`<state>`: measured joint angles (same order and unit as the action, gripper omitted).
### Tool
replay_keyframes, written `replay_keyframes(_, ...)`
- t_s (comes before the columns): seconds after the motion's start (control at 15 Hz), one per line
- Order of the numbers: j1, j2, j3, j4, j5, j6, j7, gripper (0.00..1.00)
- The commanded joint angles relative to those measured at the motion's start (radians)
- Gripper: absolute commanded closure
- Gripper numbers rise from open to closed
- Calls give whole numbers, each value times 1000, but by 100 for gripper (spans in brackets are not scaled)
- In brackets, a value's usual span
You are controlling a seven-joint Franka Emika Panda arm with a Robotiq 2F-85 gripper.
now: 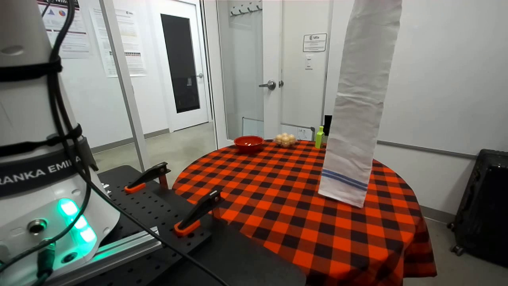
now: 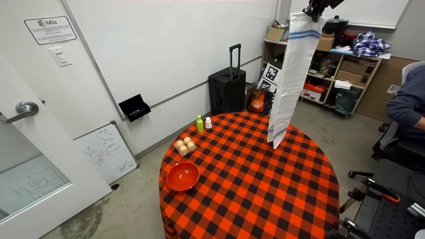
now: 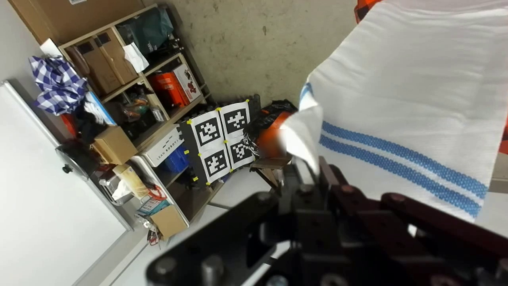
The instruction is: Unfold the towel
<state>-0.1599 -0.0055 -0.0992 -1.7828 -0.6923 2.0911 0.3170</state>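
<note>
The white towel with blue stripes hangs as a long, narrow, folded strip in both exterior views; it also shows running out of the top of the frame. Its lower end appears over the table; I cannot tell whether it touches the cloth. Two layers show slightly apart at the lower end. My gripper is shut on the towel's top corner. In the wrist view the gripper pinches a white tip, and the striped towel spreads to the right. The inner layers are hidden.
The round table has a red-black checkered cloth. On it stand a red bowl, a pack of eggs, a green bottle and a small white bottle. Black clamps rise at the robot's base. A person sits nearby.
</note>
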Motion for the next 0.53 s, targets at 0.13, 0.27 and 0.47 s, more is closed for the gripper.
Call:
replay_keyframes(0.13, 13, 74, -16, 139, 57, -95, 39, 99)
replay_keyframes(0.27, 11, 88, -22, 180, 124, -145, 41, 99)
replay_keyframes(0.47, 7, 110, -33, 252, 247, -247, 58, 99)
